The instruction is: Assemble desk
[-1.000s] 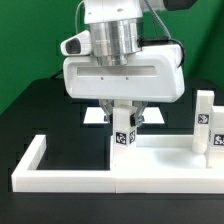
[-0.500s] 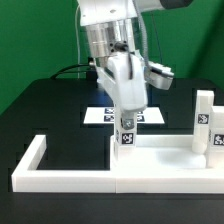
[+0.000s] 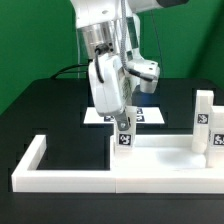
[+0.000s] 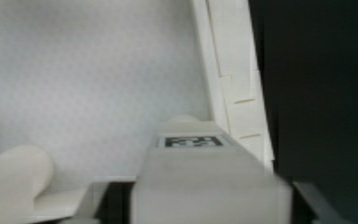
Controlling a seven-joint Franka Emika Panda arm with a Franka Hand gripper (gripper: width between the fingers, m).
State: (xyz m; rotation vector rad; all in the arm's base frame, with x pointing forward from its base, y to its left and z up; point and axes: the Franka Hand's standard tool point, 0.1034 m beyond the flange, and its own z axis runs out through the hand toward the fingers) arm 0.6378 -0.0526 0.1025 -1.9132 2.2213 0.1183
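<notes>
i saw the gripper (image 3: 123,124) pinching an upright leg (image 3: 124,137) on the tabletop (image 3: 165,160); a second leg (image 3: 204,120) stood well apart.

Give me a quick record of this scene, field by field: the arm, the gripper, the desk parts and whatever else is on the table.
arm: one Franka arm, reaching down over the tabletop
gripper: at the top of a leg, grip not clear
held leg: upright, tagged, on the far left corner of the tabletop in the exterior view
tabletop: flat, white, inside the border wall
second leg: upright at the exterior view's right
border wall: low, white, U-shaped
marker board: flat behind the arm
table: black surface
</notes>
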